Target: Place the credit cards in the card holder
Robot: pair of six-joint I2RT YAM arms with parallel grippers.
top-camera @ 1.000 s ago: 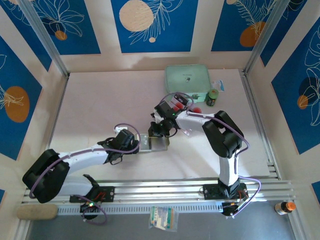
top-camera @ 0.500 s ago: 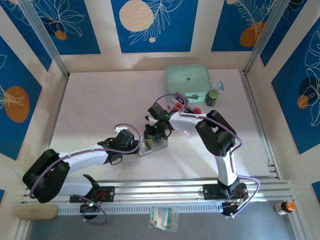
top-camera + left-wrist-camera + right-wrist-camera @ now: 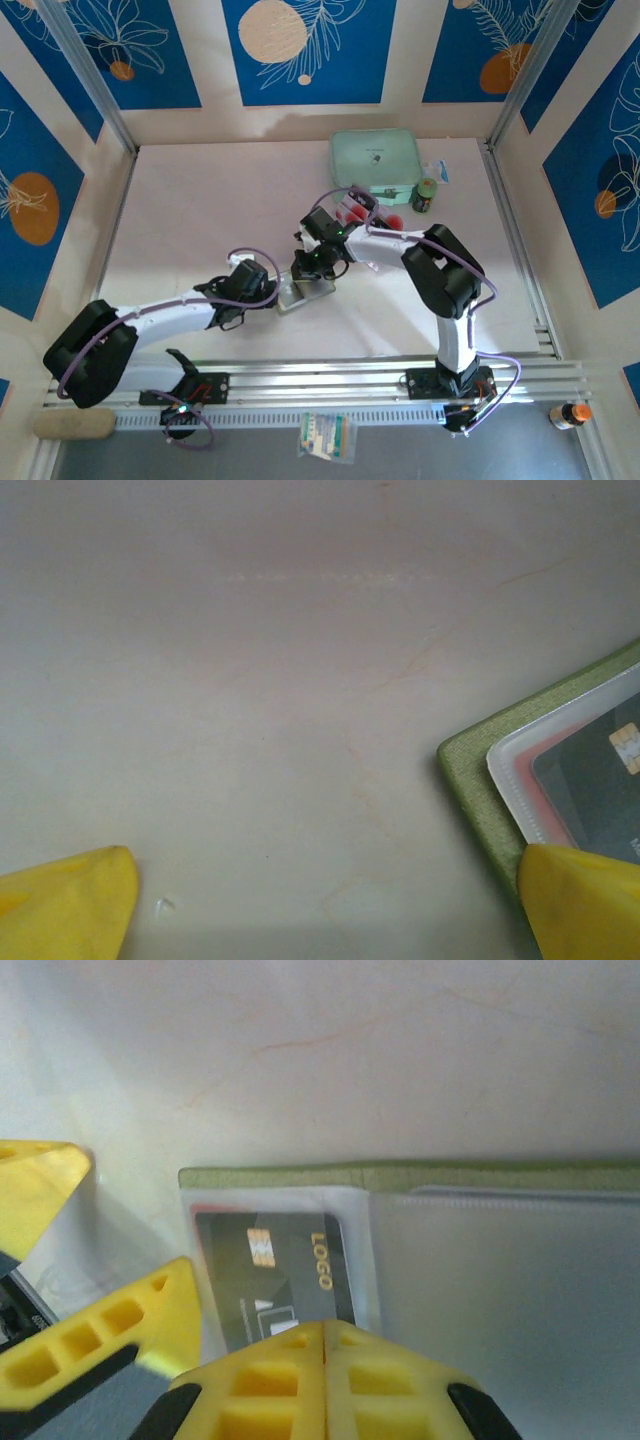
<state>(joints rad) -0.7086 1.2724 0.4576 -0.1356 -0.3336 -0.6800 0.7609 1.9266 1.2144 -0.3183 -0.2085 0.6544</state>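
Observation:
The olive-green card holder (image 3: 313, 291) lies open on the table between the two arms. In the right wrist view a black credit card (image 3: 275, 1270) with a gold chip and "LOGO" sits inside the holder's (image 3: 450, 1175) clear sleeve. My right gripper (image 3: 324, 1332) is shut, its joined tips resting on the card's near edge; from above it (image 3: 309, 269) hangs over the holder. My left gripper (image 3: 325, 880) is open; one fingertip (image 3: 585, 890) rests on the holder's (image 3: 472, 780) corner beside the card (image 3: 600, 780), the other on bare table. From above it (image 3: 283, 294) is at the holder's left edge.
A mint-green case (image 3: 375, 155) lies at the back. In front of it stand a clear tray (image 3: 355, 207) with red-marked pieces, a red round thing (image 3: 395, 220) and a small green bottle (image 3: 427, 195). The table's left half is bare.
My right gripper swung left over the card holder, then eased slightly back toward it. The holder's near corner shifted a little. The left arm has held still.

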